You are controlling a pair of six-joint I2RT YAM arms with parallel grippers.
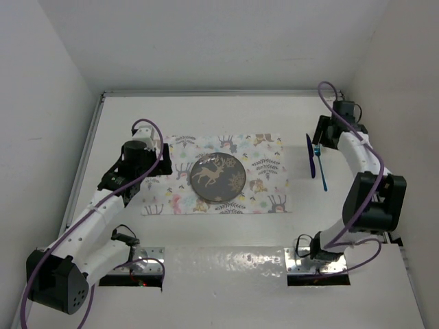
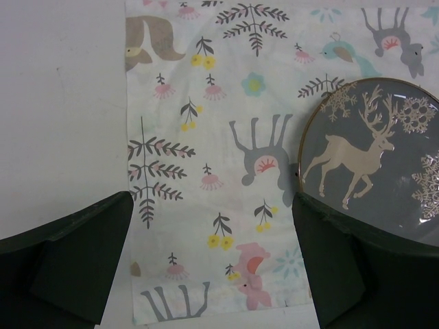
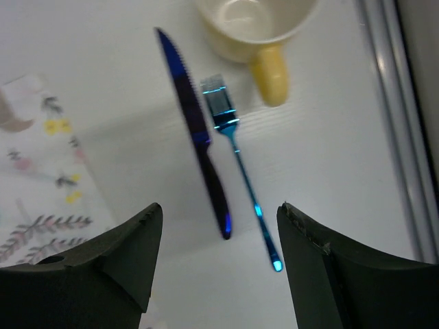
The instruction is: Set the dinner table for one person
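Dinner table (image 1: 206, 116): empty mug (image 3: 247, 20), bare plate (image 1: 217, 177) on cloth (image 1: 267, 185); left gripper (image 2: 212, 205), right gripper (image 3: 218, 214) spread, empty

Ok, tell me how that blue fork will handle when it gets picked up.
The fork looks like thin glossy metal, so probably stiff, light and slippery. It lies flat on the table, so pinching its slim handle may be hard. The knife lies close beside it and could get nudged.

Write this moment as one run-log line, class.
left gripper: open over placemat | right gripper: open above knife, fork | plate: on placemat | knife, fork, mug: on dinner table, off placemat
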